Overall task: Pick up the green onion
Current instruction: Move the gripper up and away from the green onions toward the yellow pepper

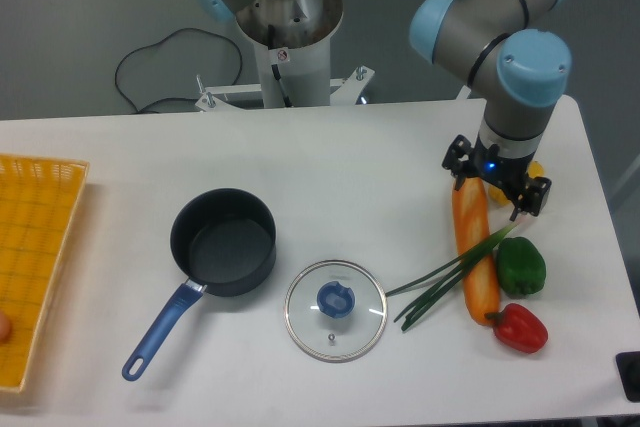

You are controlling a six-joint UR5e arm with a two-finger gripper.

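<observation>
The green onion (445, 278) lies on the white table as a bunch of thin dark-green stalks, slanting from near the glass lid up across the orange carrot (474, 251) toward the right. Its upper end passes under my gripper (499, 188), which hovers above the carrot's top end and the yellow pepper (530, 173). The gripper points down at the table; its fingers are wide open. Nothing appears held.
A green bell pepper (521, 265) and a red pepper (518, 328) sit right of the carrot. A glass lid (335, 309) lies left of the onion's tips, and a dark saucepan (222, 243) with a blue handle stands further left. A yellow basket (35, 257) occupies the left edge.
</observation>
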